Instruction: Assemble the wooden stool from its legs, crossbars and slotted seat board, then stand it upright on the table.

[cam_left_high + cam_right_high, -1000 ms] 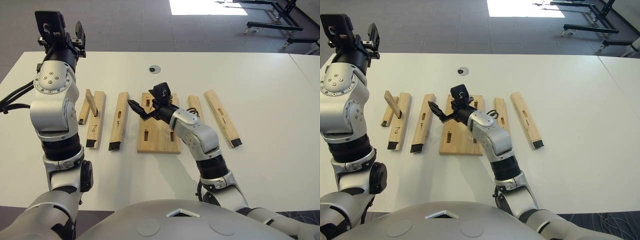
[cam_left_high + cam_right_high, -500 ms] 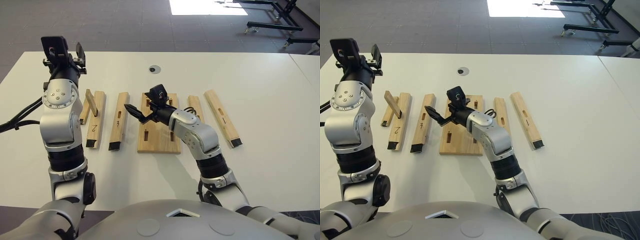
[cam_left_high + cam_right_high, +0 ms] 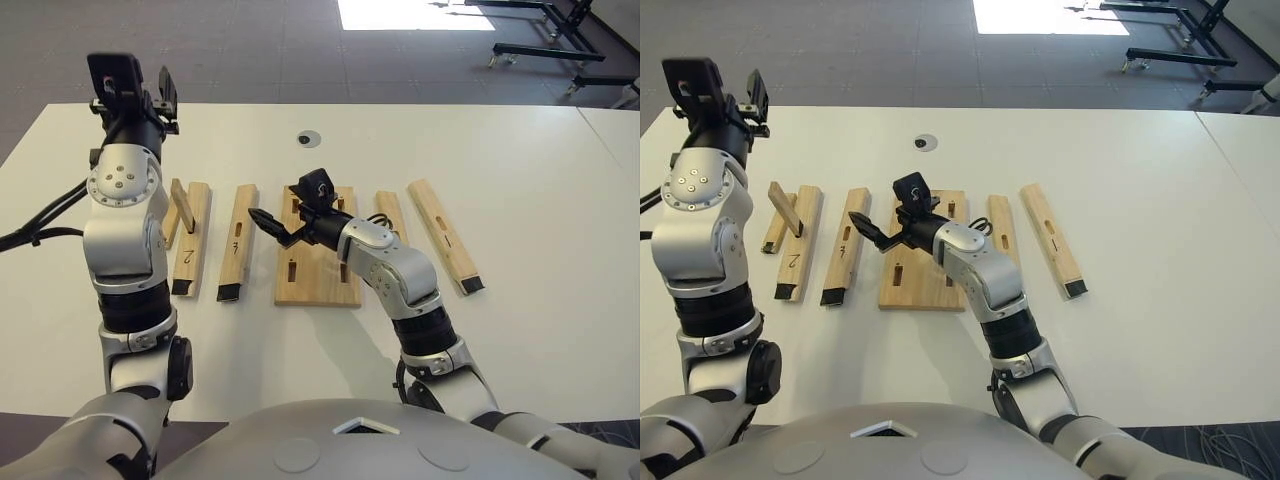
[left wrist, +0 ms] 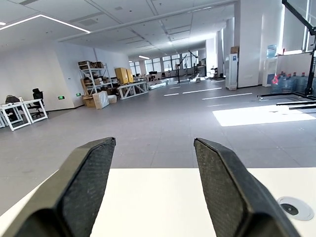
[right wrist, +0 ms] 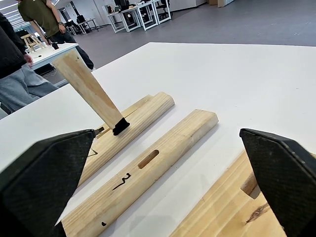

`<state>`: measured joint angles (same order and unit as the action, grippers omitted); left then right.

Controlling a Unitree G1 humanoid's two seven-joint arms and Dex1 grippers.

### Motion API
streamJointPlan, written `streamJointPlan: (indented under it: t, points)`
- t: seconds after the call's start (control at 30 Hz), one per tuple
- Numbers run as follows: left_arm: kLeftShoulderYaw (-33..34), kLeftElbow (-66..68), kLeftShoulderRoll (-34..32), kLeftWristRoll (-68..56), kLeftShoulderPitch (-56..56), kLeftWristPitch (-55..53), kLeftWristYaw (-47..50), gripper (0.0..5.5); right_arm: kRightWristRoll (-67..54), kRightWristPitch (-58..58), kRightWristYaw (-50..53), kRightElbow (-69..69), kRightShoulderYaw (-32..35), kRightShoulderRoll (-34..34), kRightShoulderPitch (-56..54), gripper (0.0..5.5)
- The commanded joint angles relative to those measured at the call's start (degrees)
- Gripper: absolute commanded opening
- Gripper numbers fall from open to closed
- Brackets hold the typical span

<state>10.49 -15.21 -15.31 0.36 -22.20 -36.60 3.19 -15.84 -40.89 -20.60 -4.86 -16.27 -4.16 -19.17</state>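
The flat, rectangular, pale-wood slotted seat board [image 3: 316,282] lies on the white table [image 3: 520,180], with long pale wooden legs [image 3: 238,241] lying flat on either side of it. The right gripper [image 3: 269,226] hovers over the board's left edge, its fingers spread wide and holding nothing. The left gripper [image 4: 154,142] is high up, well to the left of the board beyond the legs, its fingers also wide apart and empty.

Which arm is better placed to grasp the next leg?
Right. Its open claw hovers low over the left edge of the seat board, beside the nearest leg. The left claw is raised high and points out at the room, away from the parts.
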Motion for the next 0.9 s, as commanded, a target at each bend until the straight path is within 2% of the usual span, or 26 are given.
streamJointPlan:
  t: [0.03, 0.13, 0.3, 0.67, 0.9]
  points:
    - [0.8, 13.8, 1.7, -0.5, 7.2, 10.1, -1.2, 2.94, -0.1, -1.3, -0.9, -0.2, -0.4, 1.0, -1.0, 5.4]
    - [1.3, 15.0, 1.8, -1.3, 6.7, 13.5, -1.7, 2.94, -0.1, -1.5, -1.1, -0.1, -0.4, 1.0, -1.3, 5.4]
    - [2.5, 7.8, -0.7, -2.4, 1.3, 9.8, -1.8, 2.94, -0.1, -1.3, -0.5, -0.1, -0.1, 0.3, -1.4, 5.4]
    - [7.9, -9.0, -7.2, -8.6, -13.1, -9.5, -4.1, 2.94, 0.2, -0.3, 0.7, -0.1, 0.9, -0.4, -1.2, 5.4]
    - [12.7, -23.9, -13.7, -13.2, -15.3, -31.0, -6.2, 2.94, 0.3, 1.0, 2.9, -1.0, 7.0, 2.3, -1.1, 5.4]
